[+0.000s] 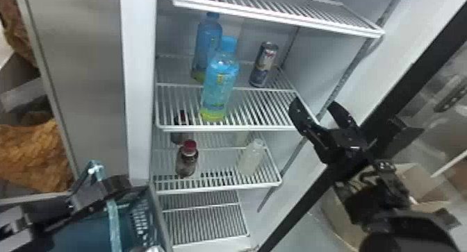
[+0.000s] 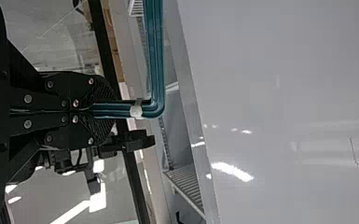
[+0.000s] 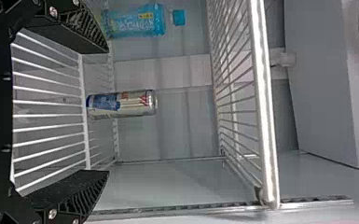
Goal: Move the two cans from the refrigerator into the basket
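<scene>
Cylindrical metal can (image 1: 264, 64), white wire shelf (image 1: 243, 128)

Ahead and left of my open right gripper (image 1: 314, 105), I see one can (image 1: 264, 64) upright; the basket (image 1: 83, 234) is just below my left gripper (image 1: 113, 188).

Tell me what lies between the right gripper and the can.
In the head view, only part of the wire shelf lies between the right gripper and the can; nothing stands in that stretch.
</scene>
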